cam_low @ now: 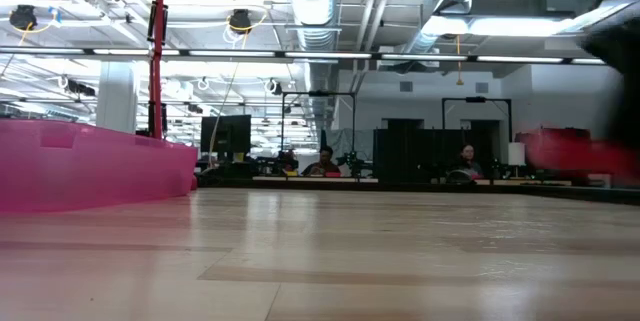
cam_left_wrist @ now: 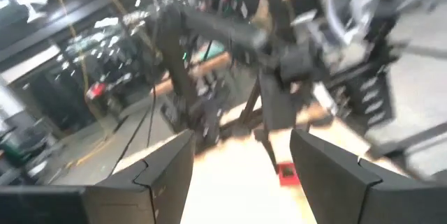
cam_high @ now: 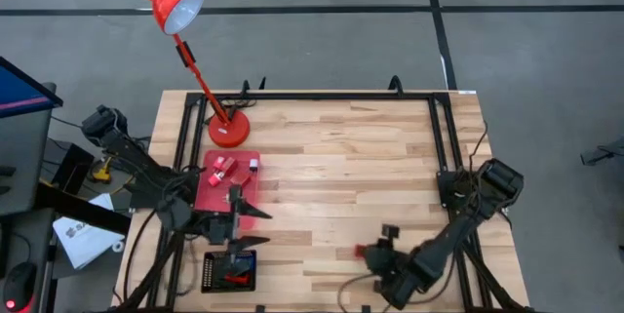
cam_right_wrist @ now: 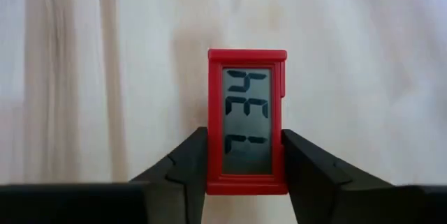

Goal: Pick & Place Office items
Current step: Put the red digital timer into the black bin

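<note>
Right gripper: clamped on small red plastic digital clock, near wooden table's front edge.
Left gripper: fingers apart, empty.

Table layout, seen from above.
A desk lamp stands at the far left of the table. A tray lies just near of its base, with small office items on its far end. Nearer still lies a second, smaller tray. At the near right, a small digital clock is held above the tabletop between the right gripper's fingers.
</note>
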Robot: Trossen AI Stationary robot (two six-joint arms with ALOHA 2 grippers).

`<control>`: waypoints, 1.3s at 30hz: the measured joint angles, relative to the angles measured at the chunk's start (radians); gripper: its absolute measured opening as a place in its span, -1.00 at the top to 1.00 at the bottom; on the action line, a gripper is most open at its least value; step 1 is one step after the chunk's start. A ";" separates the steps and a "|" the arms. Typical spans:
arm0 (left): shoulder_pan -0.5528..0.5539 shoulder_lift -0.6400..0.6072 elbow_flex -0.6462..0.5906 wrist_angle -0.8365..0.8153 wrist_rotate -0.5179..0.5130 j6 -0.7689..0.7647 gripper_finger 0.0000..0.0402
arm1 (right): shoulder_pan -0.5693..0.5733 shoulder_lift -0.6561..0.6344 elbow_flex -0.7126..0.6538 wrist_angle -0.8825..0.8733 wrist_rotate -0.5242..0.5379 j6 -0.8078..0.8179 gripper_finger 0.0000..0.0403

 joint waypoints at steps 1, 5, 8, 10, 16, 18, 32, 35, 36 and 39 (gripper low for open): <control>0.019 0.021 0.000 0.000 0.001 -0.004 -0.15 | -0.016 -0.017 0.002 0.007 0.029 -0.045 0.28; 0.105 0.153 0.023 -0.011 -0.002 0.000 -0.15 | -0.093 -0.055 -0.001 0.044 0.045 -0.239 0.16; 0.130 0.255 0.070 -0.086 -0.101 0.051 -0.15 | -0.133 -0.092 0.003 0.071 0.054 -0.361 0.18; 0.133 0.324 0.115 -0.120 -0.150 0.089 -0.15 | -0.152 -0.120 -0.001 0.064 0.053 -0.422 0.23; 0.116 0.495 0.222 -0.124 -0.162 0.213 -0.15 | -0.199 -0.240 0.001 0.148 0.051 -0.602 0.27; 0.117 0.530 0.256 -0.121 -0.134 0.209 -0.15 | -0.219 -0.268 0.001 0.207 0.046 -0.669 0.20; 0.121 0.548 0.304 -0.017 -0.091 0.445 -0.42 | -0.347 -0.279 0.003 0.400 -0.203 -0.905 0.27; 0.120 0.550 0.303 -0.039 -0.091 0.496 -0.41 | -0.374 -0.279 0.004 0.419 -0.258 -0.906 0.18; 0.120 0.549 0.303 -0.051 -0.096 0.505 -0.40 | -0.381 -0.279 0.004 0.421 -0.273 -0.906 0.15; 0.120 0.549 0.303 -0.059 -0.101 0.522 -0.36 | -0.401 -0.279 0.004 0.444 -0.308 -0.906 0.12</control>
